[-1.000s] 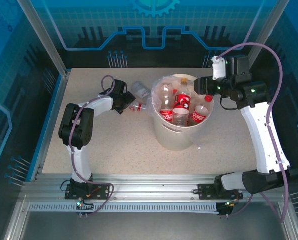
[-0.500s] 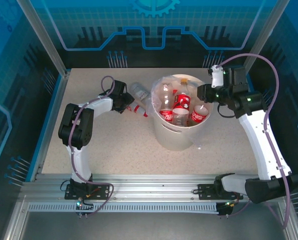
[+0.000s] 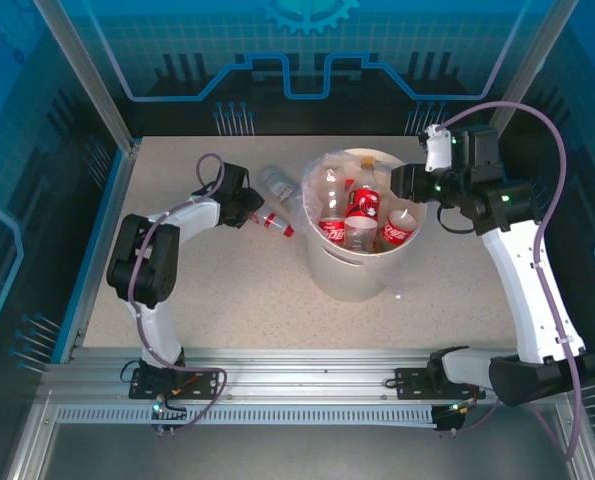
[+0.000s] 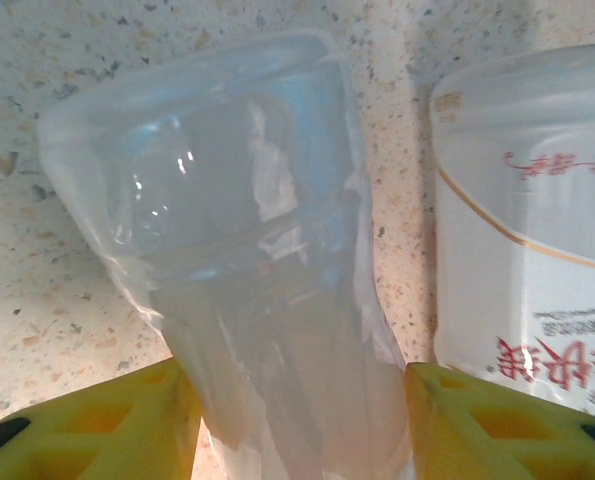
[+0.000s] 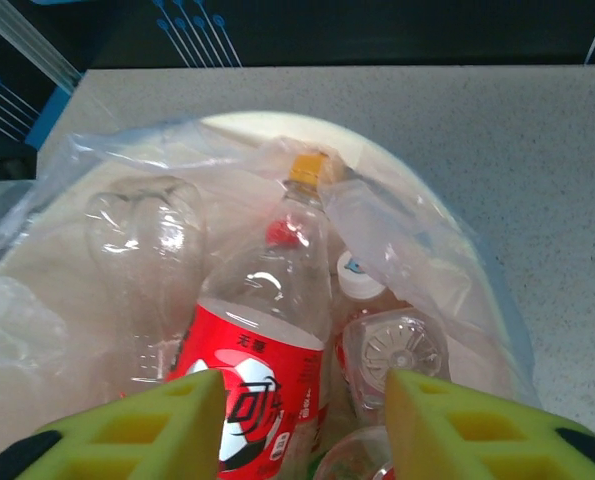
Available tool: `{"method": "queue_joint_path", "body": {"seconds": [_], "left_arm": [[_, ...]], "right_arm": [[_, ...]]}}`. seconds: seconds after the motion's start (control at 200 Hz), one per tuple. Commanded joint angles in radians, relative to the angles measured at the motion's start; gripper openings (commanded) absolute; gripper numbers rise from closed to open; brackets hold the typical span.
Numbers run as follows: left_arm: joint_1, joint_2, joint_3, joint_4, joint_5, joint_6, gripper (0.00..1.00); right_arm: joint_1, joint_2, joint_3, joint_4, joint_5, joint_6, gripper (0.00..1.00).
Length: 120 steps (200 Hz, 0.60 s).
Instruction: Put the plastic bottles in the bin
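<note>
one bottle (image 4: 257, 260) between left fingers (image 4: 87, 420), wrist view

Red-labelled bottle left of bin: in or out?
Out: the red-labelled bottle lies on its side on the table, just outside the bin.

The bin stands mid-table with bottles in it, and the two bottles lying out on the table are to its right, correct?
Not quite. The top external view shows the clear bottle and the red-labelled bottle lying to the left of the bin, not its right. The bin does stand mid-table with bottles in it.
</note>
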Motion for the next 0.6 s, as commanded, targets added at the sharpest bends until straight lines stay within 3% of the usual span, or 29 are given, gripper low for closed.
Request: {"method": "queue_joint_path", "body": {"seconds": [0.0, 0.22, 0.375, 0.595], "left_arm": [[-0.004, -0.085, -0.023, -0.006, -0.030, 0.010, 0.52], [-0.003, -0.215, -0.063, 0.021, 0.002, 0.065, 0.51], [-0.001, -0.359, -0.097, 0.123, 0.101, 0.237, 0.51], [0.009, -0.510, -0.042, 0.137, 0.365, 0.569, 0.50]], "right_arm": [[0.007, 0.002, 0.051, 0.009, -0.054, 0.015, 0.49], [0.023, 0.014, 0.061, 0.075, -0.129, 0.056, 0.51], [0.047, 0.041, 0.082, 0.110, -0.189, 0.068, 0.53], [0.091, 0.100, 0.120, 0.139, -0.260, 0.068, 0.57]]}}
